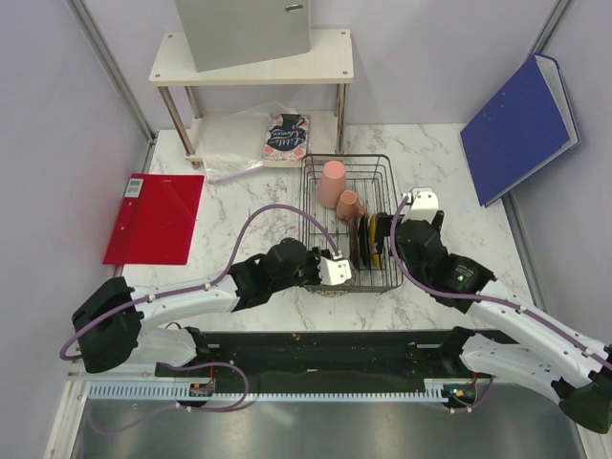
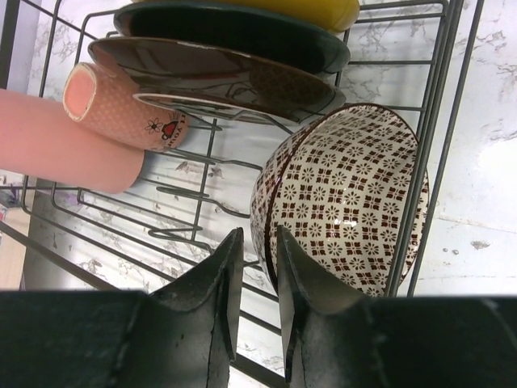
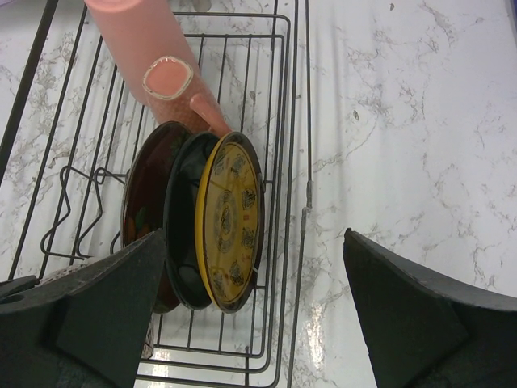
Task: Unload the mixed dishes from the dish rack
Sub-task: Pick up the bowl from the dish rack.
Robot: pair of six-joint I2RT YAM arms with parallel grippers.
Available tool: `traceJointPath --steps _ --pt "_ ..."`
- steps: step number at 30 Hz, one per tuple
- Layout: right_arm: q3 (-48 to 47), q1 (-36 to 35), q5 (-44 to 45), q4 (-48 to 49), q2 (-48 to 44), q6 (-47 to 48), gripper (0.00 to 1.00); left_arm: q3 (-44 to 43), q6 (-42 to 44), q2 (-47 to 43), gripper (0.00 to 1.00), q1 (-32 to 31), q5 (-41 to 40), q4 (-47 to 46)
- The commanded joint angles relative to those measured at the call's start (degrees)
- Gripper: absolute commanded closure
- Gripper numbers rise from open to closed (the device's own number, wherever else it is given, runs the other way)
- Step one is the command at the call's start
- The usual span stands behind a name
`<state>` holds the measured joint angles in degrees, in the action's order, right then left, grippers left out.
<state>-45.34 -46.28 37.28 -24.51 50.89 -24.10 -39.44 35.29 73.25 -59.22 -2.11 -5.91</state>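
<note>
The dish rack (image 1: 316, 172) holds a tall pink cup (image 1: 332, 182) and a small pink mug (image 1: 348, 204) lying down, with dark plates (image 1: 368, 241) on edge. In the left wrist view the patterned bowl (image 2: 347, 194) leans against the rack wall (image 2: 440, 121). My left gripper (image 2: 258, 242) is part open around its rim, one finger inside and one outside. My right gripper (image 3: 252, 238) hangs wide open over the rack's right wall (image 3: 292, 121), beside the yellow plate (image 3: 230, 218), the black plate (image 3: 179, 218) and the red floral plate (image 3: 144, 202).
A white two-tier shelf (image 1: 253, 62) stands behind the rack, with a patterned book (image 1: 286, 136) and clear plastic (image 1: 239, 143) beneath it. A red folder (image 1: 155, 215) lies at the left. A blue binder (image 1: 521, 129) leans at the right.
</note>
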Motion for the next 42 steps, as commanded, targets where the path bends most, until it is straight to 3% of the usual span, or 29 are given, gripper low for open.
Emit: traceJointPath --steps 1,8,9,12,24,34,42 --pt "0.34 -0.04 0.17 0.34 0.00 -0.95 0.02 0.94 -1.98 -0.57 0.69 0.16 -1.49 -2.70" --pt "0.78 -0.12 0.25 0.43 0.17 -1.13 0.02 0.77 -1.71 1.10 0.72 0.07 -2.55 -2.96" --pt "0.87 -0.04 0.34 0.43 0.17 -1.13 0.02 0.68 -1.80 1.19 0.84 0.07 -2.46 -2.96" --pt "0.87 -0.04 0.51 0.43 0.08 -1.13 0.02 0.51 -1.89 1.10 0.98 0.16 -2.37 -2.70" --pt "0.78 -0.04 0.43 0.52 0.70 -1.21 0.02 -1.08 -3.56 -2.93 0.98 -0.28 -5.97 -1.56" --pt "1.31 -0.04 0.69 1.31 1.75 -1.83 0.02 6.21 2.59 -3.56 0.98 -6.16 -19.41 -18.86" --pt "1.75 -0.04 1.22 1.84 1.75 -2.27 0.02 10.78 11.11 1.62 0.98 -11.35 -27.77 -40.36"
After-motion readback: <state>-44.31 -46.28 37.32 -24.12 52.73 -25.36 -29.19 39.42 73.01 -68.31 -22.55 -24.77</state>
